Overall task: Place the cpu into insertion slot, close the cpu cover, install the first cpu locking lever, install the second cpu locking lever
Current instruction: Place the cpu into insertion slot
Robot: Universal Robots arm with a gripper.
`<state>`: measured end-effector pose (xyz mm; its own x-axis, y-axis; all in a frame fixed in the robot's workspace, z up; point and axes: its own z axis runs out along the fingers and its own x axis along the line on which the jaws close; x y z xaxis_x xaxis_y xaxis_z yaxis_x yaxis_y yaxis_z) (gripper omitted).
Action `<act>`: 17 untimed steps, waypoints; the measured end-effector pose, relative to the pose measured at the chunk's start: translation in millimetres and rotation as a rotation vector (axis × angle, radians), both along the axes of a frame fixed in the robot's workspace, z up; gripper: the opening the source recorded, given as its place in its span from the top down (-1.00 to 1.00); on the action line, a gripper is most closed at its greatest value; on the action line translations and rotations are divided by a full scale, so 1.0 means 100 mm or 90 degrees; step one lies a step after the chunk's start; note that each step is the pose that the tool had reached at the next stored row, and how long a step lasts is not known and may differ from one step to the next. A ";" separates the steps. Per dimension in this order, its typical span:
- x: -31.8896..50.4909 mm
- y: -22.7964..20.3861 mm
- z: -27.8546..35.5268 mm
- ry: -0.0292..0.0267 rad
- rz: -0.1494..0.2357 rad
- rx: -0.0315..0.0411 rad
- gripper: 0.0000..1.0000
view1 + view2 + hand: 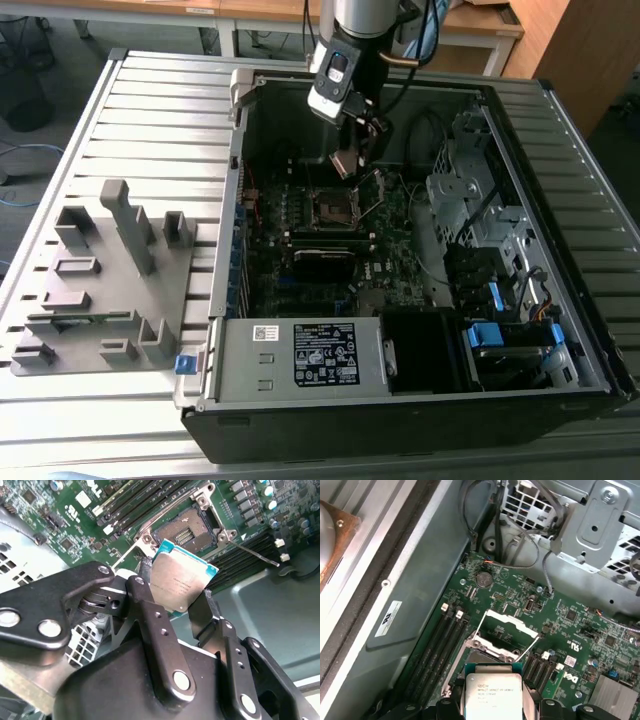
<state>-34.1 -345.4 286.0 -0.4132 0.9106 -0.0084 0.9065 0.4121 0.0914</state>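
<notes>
My gripper (176, 587) is shut on the cpu (182, 580), a flat silver-topped square chip with a green edge, pinched by two opposite sides between black fingers (144, 577). In the exterior view the gripper (348, 162) hangs inside the open computer case, a little above and behind the insertion slot (333, 207). The slot (190, 530) is bare, its dark centre showing. The cpu cover (507, 625) stands swung up, a silvery frame with an open middle, to the right of the slot (479, 656) and the held cpu (492, 692). Thin wire levers (255, 552) stick out beside the socket.
The green motherboard (390, 250) lies in the case, with long black memory slots (440, 645) beside the socket. Drive cages and cables (470, 190) fill the exterior view's right. A power supply (300, 355) sits at the front. A grey fixture block (110, 280) stands on the table at the exterior view's left.
</notes>
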 end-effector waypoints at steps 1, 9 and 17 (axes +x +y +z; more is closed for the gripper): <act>0.000 0.000 0.000 0.0000 -0.011 0.0000 -0.07; 0.000 -0.001 -0.006 0.0001 -0.105 0.0000 -0.07; 0.000 -0.001 -0.009 0.0001 -0.159 0.0000 -0.07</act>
<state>-34.1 -345.5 285.1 -0.1748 0.9846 -0.0084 0.9804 0.1749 0.0912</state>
